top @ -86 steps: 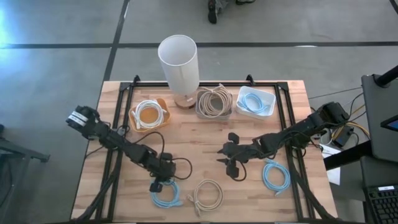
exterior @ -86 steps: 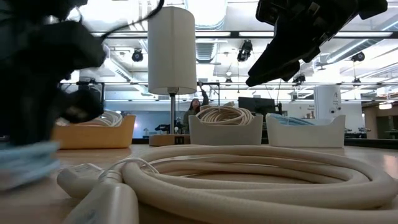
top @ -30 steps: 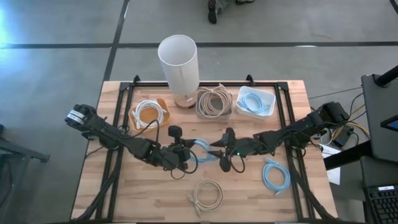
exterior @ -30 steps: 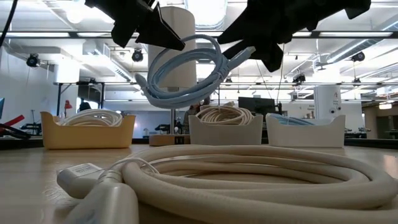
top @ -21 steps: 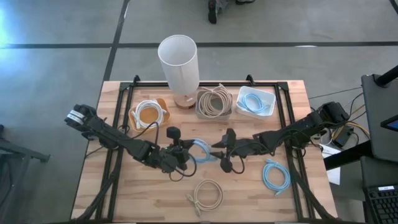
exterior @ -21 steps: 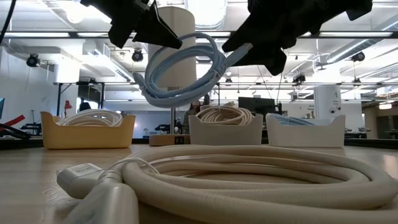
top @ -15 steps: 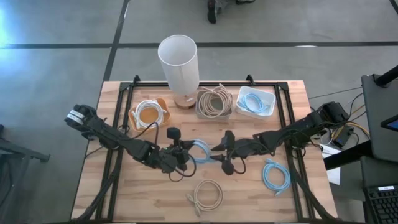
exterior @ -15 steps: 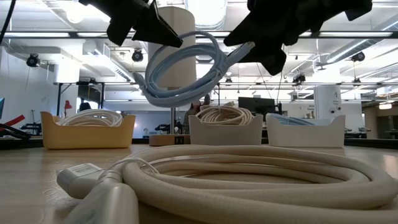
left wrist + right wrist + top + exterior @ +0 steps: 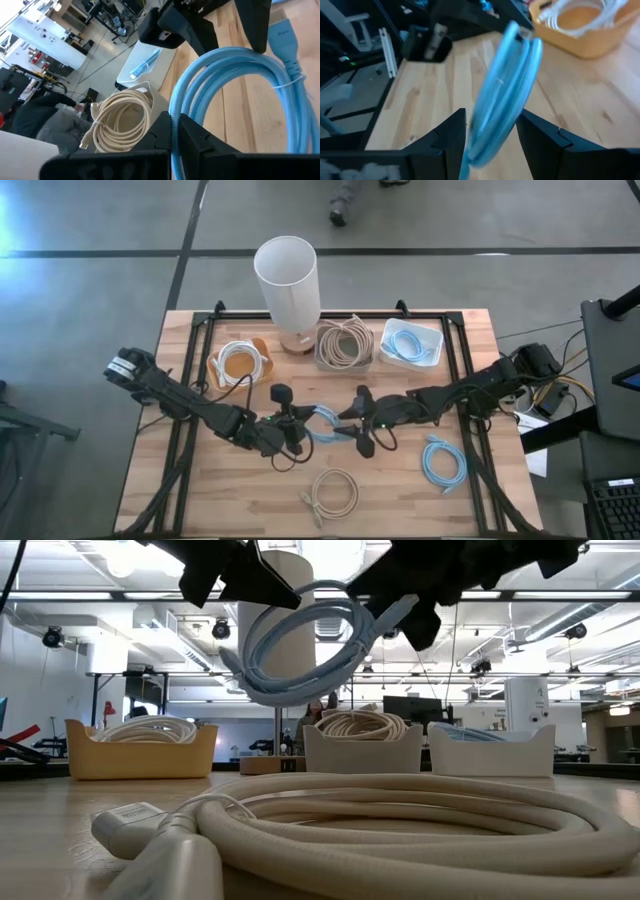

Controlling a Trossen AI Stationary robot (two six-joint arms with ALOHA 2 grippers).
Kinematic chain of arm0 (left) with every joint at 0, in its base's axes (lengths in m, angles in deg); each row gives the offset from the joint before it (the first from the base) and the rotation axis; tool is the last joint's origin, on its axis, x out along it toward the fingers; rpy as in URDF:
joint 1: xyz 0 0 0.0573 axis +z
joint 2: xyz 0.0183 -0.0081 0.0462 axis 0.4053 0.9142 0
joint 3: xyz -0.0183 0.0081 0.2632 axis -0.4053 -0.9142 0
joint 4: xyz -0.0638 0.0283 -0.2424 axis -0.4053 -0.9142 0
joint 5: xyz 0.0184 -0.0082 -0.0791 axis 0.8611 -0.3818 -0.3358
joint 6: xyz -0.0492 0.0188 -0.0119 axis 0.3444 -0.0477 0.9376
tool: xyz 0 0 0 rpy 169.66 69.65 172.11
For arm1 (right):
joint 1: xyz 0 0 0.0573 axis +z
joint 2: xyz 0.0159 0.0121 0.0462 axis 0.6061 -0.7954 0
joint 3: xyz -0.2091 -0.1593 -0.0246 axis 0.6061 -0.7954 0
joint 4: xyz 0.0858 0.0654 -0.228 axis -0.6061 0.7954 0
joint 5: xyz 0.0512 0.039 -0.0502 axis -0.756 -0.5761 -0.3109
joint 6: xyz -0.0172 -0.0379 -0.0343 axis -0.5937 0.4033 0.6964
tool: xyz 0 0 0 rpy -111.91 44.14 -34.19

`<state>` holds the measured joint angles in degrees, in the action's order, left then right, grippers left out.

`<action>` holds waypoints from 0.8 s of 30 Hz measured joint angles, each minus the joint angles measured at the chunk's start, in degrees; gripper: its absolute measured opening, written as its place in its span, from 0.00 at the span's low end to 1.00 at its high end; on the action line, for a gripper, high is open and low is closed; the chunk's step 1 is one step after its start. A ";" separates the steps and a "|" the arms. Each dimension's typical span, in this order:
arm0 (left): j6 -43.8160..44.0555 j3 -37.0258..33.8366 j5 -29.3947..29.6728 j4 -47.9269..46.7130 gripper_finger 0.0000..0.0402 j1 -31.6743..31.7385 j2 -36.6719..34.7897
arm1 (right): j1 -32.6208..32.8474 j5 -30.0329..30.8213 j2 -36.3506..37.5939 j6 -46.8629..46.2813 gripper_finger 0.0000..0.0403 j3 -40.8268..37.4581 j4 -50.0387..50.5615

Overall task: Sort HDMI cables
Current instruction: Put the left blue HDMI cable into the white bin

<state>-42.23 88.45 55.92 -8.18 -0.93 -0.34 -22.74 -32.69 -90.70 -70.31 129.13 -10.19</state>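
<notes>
The light-blue coiled HDMI cable (image 9: 325,424) is held up in the air w/ both grippers on it, a bit in front of the grey tray (image 9: 344,360) toward the table's near edge, roughly mid-table.

Left gripper (image 9: 297,430) has its two dark fingers (image 9: 192,135) pinched tight on the coil's strands; the wrist view shows the blue loops passing between them. Low view: coil (image 9: 300,650) hangs clear of the wooden tabletop (image 9: 390,490), tilted, not touching anything below.

Right gripper (image 9: 352,430) meets the same coil from the other side. Its fingers (image 9: 540,132) are spread apart w/ the blue loop (image 9: 505,90) standing between them; can't tell if the pads actually touch the cable, so no firm grip visible there.

Other things, all rel. to the grey tray:
- The tray itself holds a beige coiled cable (image 9: 343,340).
- Orange tray (image 9: 218,376) w/ white coiled cable (image 9: 243,363) sits on the left-arm side, near.
- White tray (image 9: 436,352) w/ a light-blue coil (image 9: 408,342) is just beside it on the right-arm side.
- Tall white cylinder (image 9: 288,280) on a small wooden base stands just beside it, between it & the orange tray.
- Loose beige coil (image 9: 334,494) lies well in front, near the table's front edge.
- Another loose light-blue coil (image 9: 442,462) lies in front & toward the right-arm side, on the wood.
</notes>
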 joint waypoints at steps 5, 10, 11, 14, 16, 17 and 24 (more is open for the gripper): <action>0.02 0.00 0.06 1.79 0.03 0.00 0.00 | -0.15 0.66 0.00 0.47 0.42 0.00 -0.79; -0.10 -0.02 0.33 5.08 0.03 0.02 0.00 | -0.22 3.08 0.00 0.43 0.40 0.00 -0.80; -0.11 -0.02 0.47 5.09 0.03 0.02 0.00 | -0.22 3.49 0.00 0.44 0.38 0.00 -0.76; -0.04 -0.02 0.50 5.07 0.04 0.02 0.00 | -0.22 3.58 0.00 0.45 0.31 0.00 -0.65; -0.02 -0.02 0.50 5.07 0.04 0.02 0.00 | -0.22 3.60 0.00 0.46 0.25 0.00 -0.53; 0.00 -0.02 0.48 5.07 0.04 0.02 0.00 | -0.22 3.66 0.00 0.46 0.21 0.00 -0.34; 0.11 -0.07 0.26 5.04 0.04 0.00 -0.07 | -0.22 3.89 0.00 0.44 0.08 0.00 0.05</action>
<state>-42.12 88.38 56.18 -3.14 -0.93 -0.40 -22.96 -28.80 -90.70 -69.87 129.13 -10.15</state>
